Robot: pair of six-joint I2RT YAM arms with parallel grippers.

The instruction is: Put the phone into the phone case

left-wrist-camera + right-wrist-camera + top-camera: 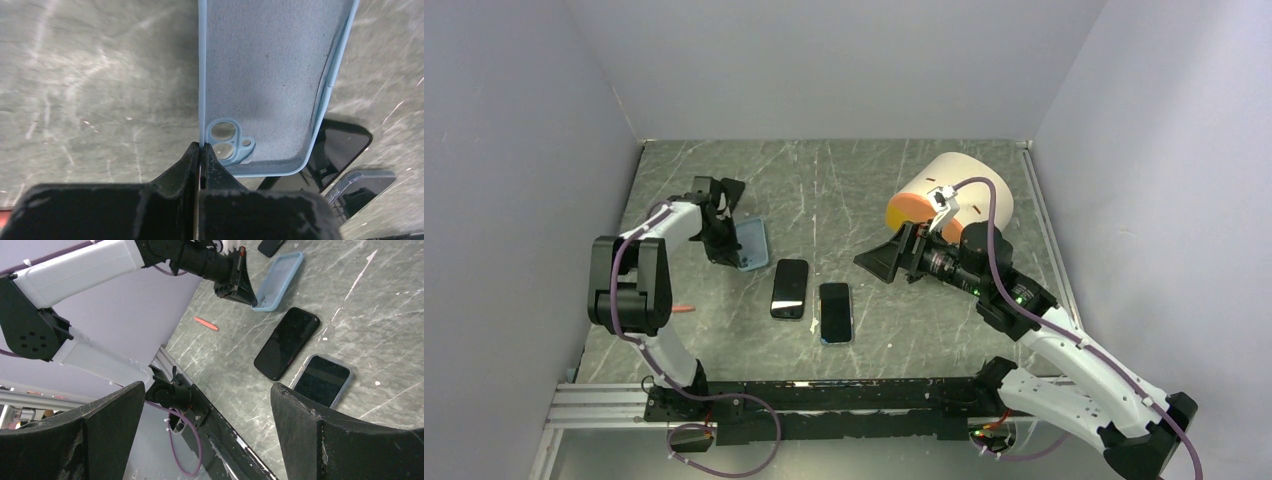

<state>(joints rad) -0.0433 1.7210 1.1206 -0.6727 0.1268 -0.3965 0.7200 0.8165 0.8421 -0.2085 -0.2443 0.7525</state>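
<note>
Surface: grey-green stone-look table (844, 180), heavily scratched w/ pale streaks, is filling the floor of the cell. Plain lavender-grey walls (824, 60) are closing it in on left, far and right sides. Black rail (824, 400) w/ both arm bases is running along the near edge.

L gripper (200, 148) is sitting at far left, jaws pressed narrow and pinching the near-left rim of the phone case (270, 75), right by the camera cut-out. Case is light blue, lying open side up, felt lining showing, flat on the table as far as I can tell.

Bare phone (790, 288), black, screen up, is lying just near-right of the case, approx mid-table. Second phone (835, 311), already in a bluish case, is lying just right of it, not touching.

R gripper (208, 386) is hanging above the table right of centre, fingers spread wide, holding nothing, pointing left toward the phones.

Cream cylinder w/ orange end (954, 190) is lying at far right behind the R arm. Small red stick (206, 323) is lying near the left wall
</note>
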